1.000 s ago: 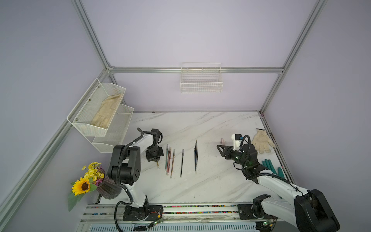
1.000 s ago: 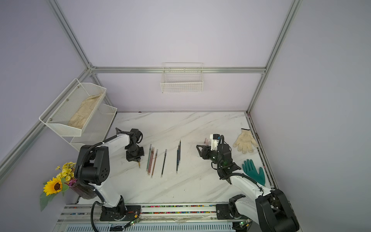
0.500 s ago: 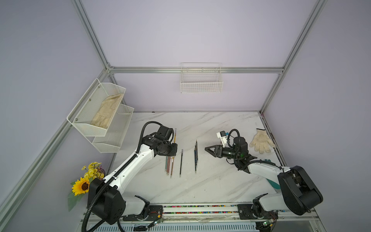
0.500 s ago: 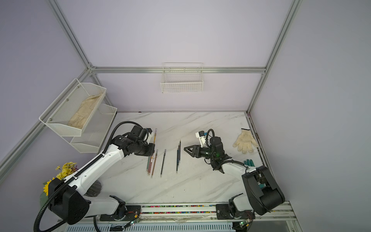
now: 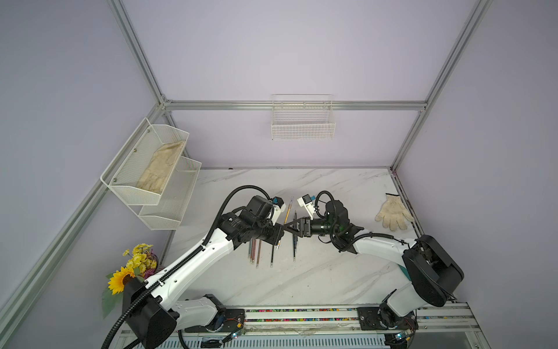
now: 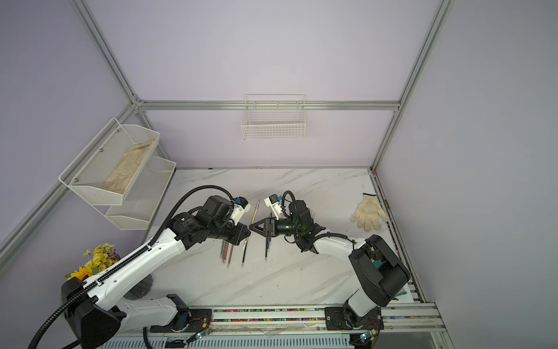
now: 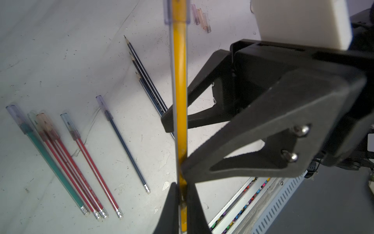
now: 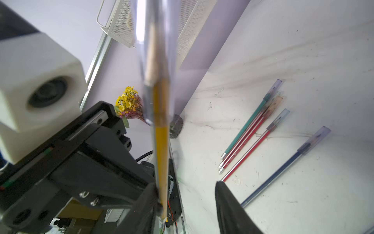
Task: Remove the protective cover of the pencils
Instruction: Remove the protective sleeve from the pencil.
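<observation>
A yellow pencil [image 5: 287,215] [image 6: 254,215] hangs above the table with my left gripper [image 5: 281,233] [image 7: 183,202] shut on its lower shaft. A clear protective cover [image 7: 177,14] [image 8: 155,50] sleeves the pencil's pointed end. My right gripper [image 5: 287,227] [image 8: 186,185] faces the left one, open, with the pencil between its fingers; one finger [image 8: 145,202] touches the shaft and the other stands well clear. More pencils [image 5: 255,253] lie on the table below, teal, red and blue, with covers [image 7: 60,158]. Bare dark-blue ones [image 7: 145,81] lie beside them.
Loose clear covers [image 7: 200,18] lie on the marble table [image 5: 332,272]. A white glove [image 5: 394,211] lies at the right. A mesh shelf [image 5: 151,169] hangs on the left wall, a wire basket [image 5: 303,121] on the back wall. Flowers [image 5: 133,266] stand front left.
The left arm has carried the yellow pencil from the table's left side up to the middle. The right gripper has swung left and now straddles it.
</observation>
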